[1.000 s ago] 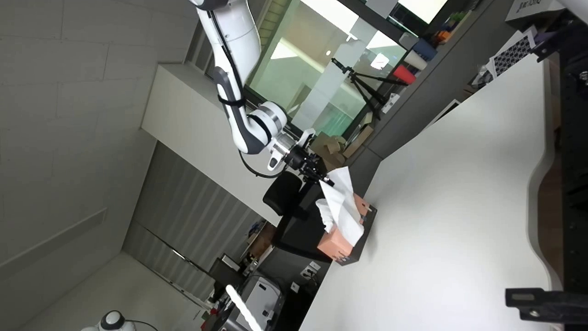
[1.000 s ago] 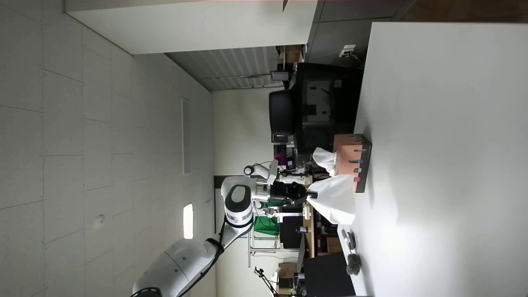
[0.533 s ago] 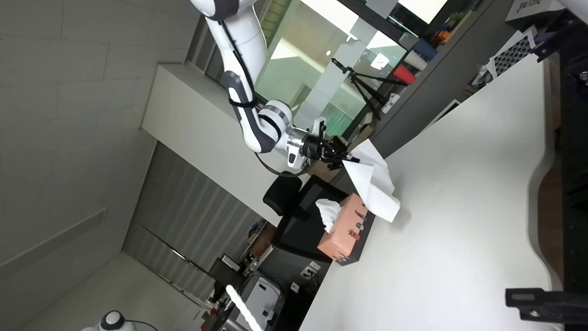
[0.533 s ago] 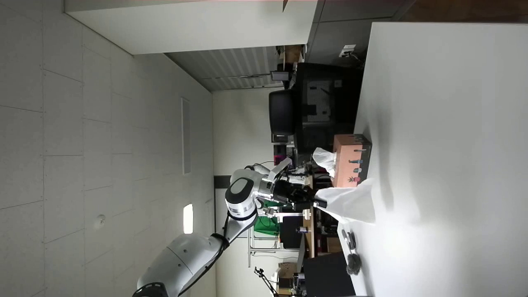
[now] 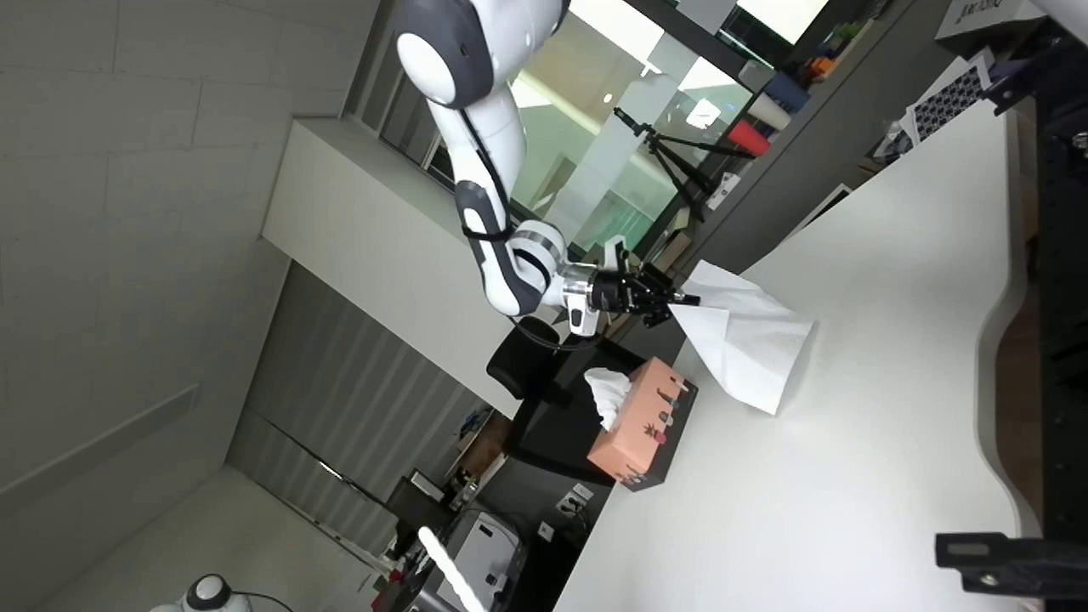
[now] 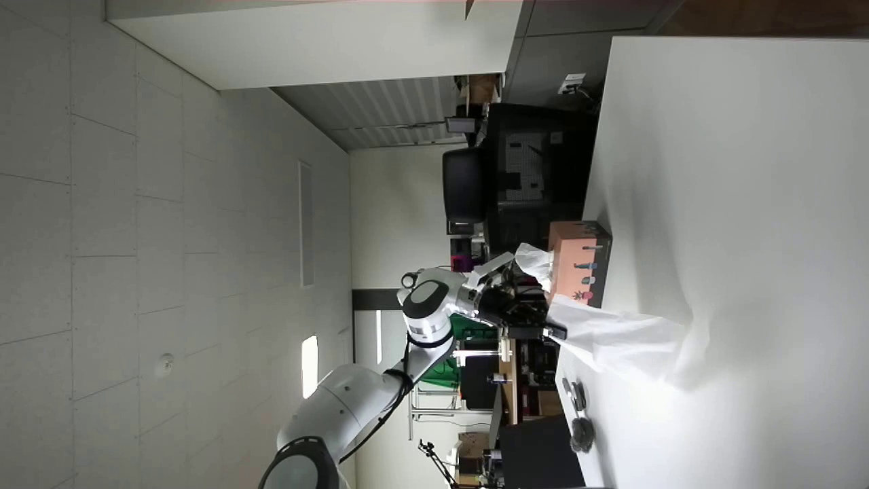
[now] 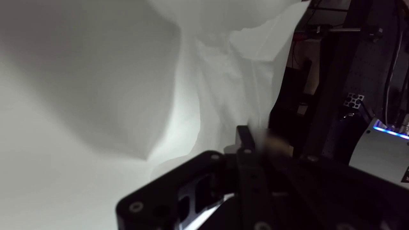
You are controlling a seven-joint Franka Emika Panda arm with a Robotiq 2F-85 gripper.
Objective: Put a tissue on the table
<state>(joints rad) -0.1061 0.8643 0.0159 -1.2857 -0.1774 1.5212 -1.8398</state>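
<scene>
Tissue (image 5: 744, 344) hangs with one end pinched between my fingers (image 5: 692, 300), its length sloping from them toward the lower right of an exterior view, over the table (image 5: 884, 442), though I cannot tell whether its far edge touches.

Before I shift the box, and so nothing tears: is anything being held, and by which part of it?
The tissue, pinched near its upper edge by the tool; the rest hangs toward the table.

The white arm (image 5: 506, 140) has dark grey sections (image 5: 467, 49) (black cable (image 5: 484, 155) alongside) and black jaws.
</scene>
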